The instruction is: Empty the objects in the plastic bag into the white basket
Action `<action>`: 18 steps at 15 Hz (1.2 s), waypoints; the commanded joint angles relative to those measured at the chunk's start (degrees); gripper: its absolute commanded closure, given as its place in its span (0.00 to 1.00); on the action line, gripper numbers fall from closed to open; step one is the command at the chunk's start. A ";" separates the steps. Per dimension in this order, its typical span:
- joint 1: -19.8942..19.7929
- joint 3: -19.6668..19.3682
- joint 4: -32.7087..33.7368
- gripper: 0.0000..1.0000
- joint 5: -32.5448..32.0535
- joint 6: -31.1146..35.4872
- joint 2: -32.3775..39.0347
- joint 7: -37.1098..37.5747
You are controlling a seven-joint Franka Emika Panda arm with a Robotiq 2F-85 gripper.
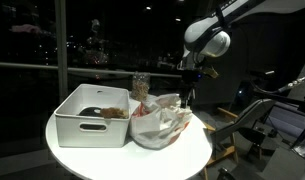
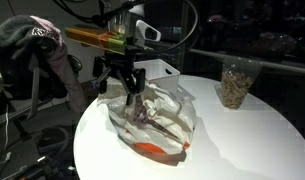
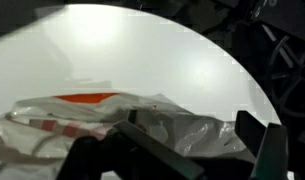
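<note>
A crumpled white plastic bag point(image 1: 160, 122) with red print lies on the round white table, next to the white basket point(image 1: 82, 128). The bag also shows in an exterior view point(image 2: 160, 122) and in the wrist view point(image 3: 82, 118). The basket holds a dark object point(image 1: 92, 110) and a brown item point(image 1: 115, 113). My gripper point(image 1: 188, 92) hangs over the bag's edge on the side away from the basket. Its fingers are spread point(image 2: 125, 88). In the wrist view the gripper point(image 3: 192, 128) is open, with bag plastic lying between the fingers.
A clear container of brownish pieces point(image 2: 235, 82) stands on the table point(image 2: 242, 140) beyond the bag; it also shows behind the basket point(image 1: 140, 86). The table edge curves close by point(image 3: 242, 70). Chairs and equipment point(image 1: 267, 125) stand beside the table.
</note>
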 commanded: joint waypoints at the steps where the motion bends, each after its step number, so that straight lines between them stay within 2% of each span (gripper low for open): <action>1: -0.95 -0.91 0.67 0.00 1.25 -5.17 1.02 -1.62; 4: -1.02 -0.61 1.58 0.00 2.11 2.46 5.75 0.44; 8: -1.22 0.35 4.63 0.00 8.68 10.95 13.03 2.65; 11: -1.47 1.67 5.70 0.00 11.64 16.03 14.29 2.97; 16: -1.68 3.45 7.01 0.00 15.26 19.80 13.61 1.60; 18: -1.00 4.65 7.22 0.00 17.15 24.63 14.73 1.35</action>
